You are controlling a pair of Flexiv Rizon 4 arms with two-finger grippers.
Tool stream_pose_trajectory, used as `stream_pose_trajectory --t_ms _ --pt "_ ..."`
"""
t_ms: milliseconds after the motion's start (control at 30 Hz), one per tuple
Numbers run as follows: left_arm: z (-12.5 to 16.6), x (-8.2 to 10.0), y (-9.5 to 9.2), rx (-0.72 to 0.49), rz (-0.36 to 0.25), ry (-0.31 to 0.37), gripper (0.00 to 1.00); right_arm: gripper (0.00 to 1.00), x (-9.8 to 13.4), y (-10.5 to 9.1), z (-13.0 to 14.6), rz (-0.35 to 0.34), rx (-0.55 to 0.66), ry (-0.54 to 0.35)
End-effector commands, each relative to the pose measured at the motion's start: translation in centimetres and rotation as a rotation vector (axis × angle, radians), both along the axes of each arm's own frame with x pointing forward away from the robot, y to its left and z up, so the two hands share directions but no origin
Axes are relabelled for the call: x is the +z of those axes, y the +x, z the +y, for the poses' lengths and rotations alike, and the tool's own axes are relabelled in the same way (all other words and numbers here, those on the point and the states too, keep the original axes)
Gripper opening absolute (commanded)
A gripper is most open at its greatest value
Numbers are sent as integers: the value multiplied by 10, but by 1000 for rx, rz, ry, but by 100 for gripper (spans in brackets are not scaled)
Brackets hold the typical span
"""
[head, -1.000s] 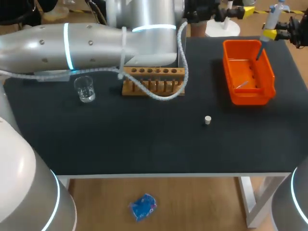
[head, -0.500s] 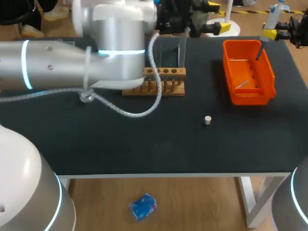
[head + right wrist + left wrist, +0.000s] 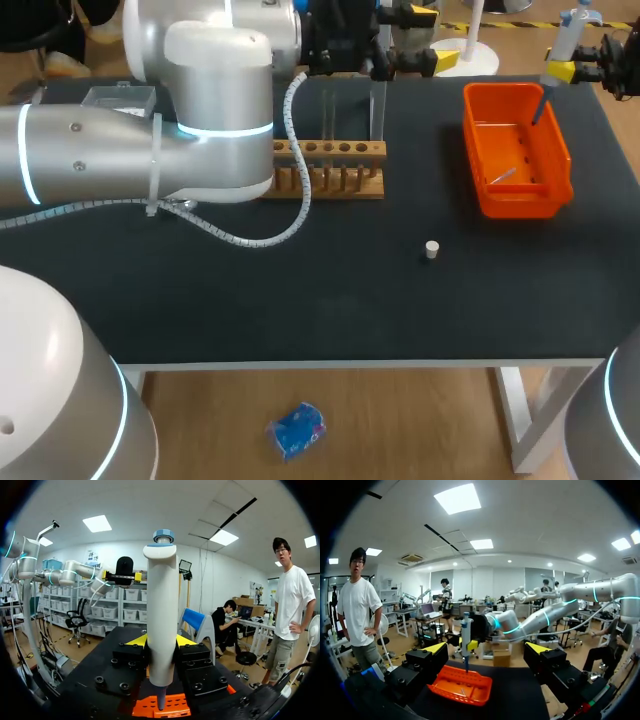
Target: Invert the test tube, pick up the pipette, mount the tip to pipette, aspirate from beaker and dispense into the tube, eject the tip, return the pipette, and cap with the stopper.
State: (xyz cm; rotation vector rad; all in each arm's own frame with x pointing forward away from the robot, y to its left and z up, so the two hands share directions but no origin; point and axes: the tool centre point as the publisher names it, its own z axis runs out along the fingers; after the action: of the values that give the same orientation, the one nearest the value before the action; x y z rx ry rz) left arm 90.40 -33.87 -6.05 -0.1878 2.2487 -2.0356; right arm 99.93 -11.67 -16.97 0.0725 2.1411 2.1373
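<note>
While right pincer [image 3: 161, 644] clamps smooth cylindrical white pipette [image 3: 161, 610], left pincer [image 3: 487, 649] wide open, empty

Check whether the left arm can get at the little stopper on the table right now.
Probably yes: the left end effector is open and empty, and the stopper lies alone on bare table; it would only have to clear the wooden rack.

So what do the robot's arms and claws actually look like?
Both arms are fat silver-grey tubes with rounded joints and glowing light-blue rings: left arm, right arm. A white braided cable loops off the left one, held by ties. The left gripper and right gripper are black bolted blocks with yellow tips.
</note>
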Motion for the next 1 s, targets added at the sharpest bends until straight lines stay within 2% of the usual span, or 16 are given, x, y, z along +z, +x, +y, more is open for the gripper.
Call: stream_pose_trajectory --t_ms 33,267,567,867,1000 --pt "22 -1 -3 -11 2 -14 100 0 4 -6 13 8 13 -11" --pt "68 -5 -21 4 -5 -31 100 0 9 -26 56 5 88 3" --pt "116 -18 -41 52 -19 -15 100 0 14 -52 124 29 220 -9" --pt "145 -36 -50 73 -25 -14 100 0 14 -82 177 42 310 -4" --pt "155 -44 -50 56 -16 -20 100 0 6 -95 201 51 346 -1"
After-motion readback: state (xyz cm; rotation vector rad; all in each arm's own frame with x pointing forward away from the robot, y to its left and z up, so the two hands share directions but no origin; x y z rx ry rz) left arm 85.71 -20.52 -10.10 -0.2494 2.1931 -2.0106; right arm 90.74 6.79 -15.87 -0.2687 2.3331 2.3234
